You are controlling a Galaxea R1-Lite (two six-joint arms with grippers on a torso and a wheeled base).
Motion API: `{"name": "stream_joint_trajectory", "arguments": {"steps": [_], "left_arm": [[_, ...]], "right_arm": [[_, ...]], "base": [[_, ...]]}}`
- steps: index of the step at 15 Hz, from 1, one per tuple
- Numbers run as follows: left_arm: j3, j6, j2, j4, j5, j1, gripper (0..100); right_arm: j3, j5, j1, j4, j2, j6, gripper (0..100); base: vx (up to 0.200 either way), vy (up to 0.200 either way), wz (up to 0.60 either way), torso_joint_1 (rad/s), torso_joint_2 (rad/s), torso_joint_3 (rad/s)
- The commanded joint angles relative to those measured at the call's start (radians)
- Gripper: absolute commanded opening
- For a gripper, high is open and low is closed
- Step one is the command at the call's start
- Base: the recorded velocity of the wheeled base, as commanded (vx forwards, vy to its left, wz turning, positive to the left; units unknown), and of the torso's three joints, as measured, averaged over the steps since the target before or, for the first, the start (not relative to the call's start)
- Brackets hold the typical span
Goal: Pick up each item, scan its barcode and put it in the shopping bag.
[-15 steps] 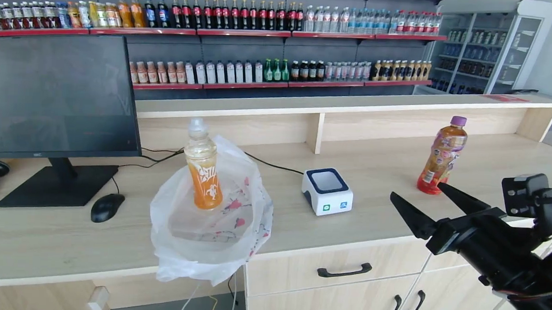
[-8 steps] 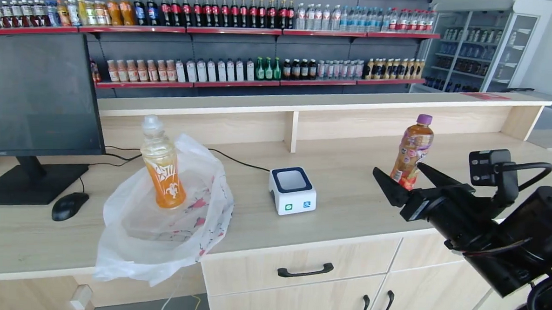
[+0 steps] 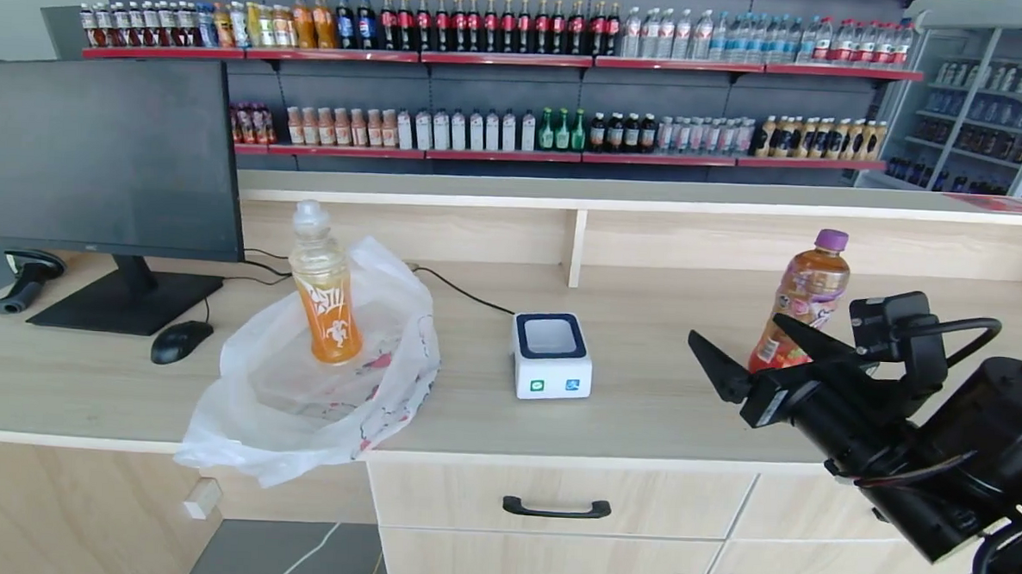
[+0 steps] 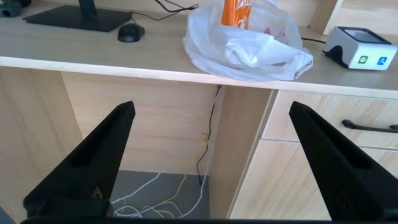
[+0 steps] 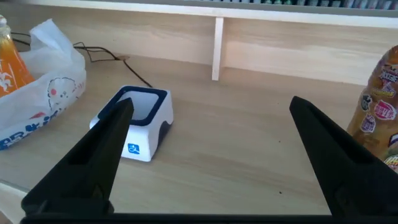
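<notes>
The right gripper (image 3: pixel 733 328) is hovering wide open and empty at the right of the frame, just in front of the purple-capped bottle (image 3: pixel 808 287), likely aligning for a grasp. The orange bottle (image 3: pixel 325 300) is standing in the shopping bag (image 3: pixel 255 414), left of centre. The left gripper (image 4: pixel 211 109) is hanging open, empty.
</notes>
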State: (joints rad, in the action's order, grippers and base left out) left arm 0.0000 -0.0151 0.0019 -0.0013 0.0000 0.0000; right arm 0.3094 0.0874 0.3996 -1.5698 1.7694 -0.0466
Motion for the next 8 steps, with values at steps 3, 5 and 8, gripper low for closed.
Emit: {"name": "stream_joint_trajectory", "arguments": {"steps": [3,5,8], "left_arm": [[0.000,0.000,0.000,0.000,0.000,0.000,100],[0.000,0.000,0.000,0.000,0.000,0.000,100],[0.000,0.000,0.000,0.000,0.000,0.000,100]], "right_arm": [[-0.035,0.000,-0.004,-0.001,-0.004,0.017,100],[-0.049,0.000,-0.004,-0.001,0.009,0.019,100],[-0.064,0.000,-0.011,-0.001,0.035,0.030,100]], "base": [[0.000,-0.200,0.00,0.005,0.00,0.002],[0.000,-0.200,0.00,0.005,0.00,0.002],[0.000,-0.200,0.00,0.002,0.00,0.001]]}}
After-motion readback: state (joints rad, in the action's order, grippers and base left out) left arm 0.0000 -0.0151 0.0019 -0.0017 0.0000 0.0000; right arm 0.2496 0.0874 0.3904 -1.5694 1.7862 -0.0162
